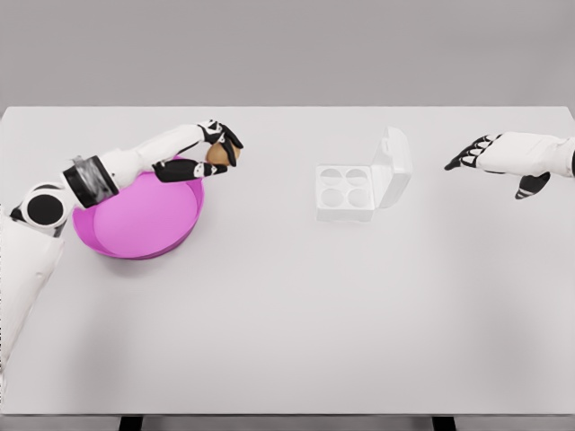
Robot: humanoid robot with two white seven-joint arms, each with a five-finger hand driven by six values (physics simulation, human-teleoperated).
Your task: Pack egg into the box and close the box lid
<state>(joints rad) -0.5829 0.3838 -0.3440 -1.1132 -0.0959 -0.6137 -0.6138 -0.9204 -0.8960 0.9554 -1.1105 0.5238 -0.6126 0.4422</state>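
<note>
Your left robot hand point(216, 153) grips the small brown egg point(218, 154) just right of the round pink bowl point(135, 224); your right robot hand point(474, 154) hangs open beside the open white four-cup box point(359, 187).

We see a bright, even render with soft, diffuse light and no glare on the white table point(287, 341). Shadows are faint: a pale one lies just below and right of the open egg box point(359, 187), another hugs the lower rim of the pink bowl point(135, 229) left of it. Edges look slightly soft throughout, without visible distortion.
</note>
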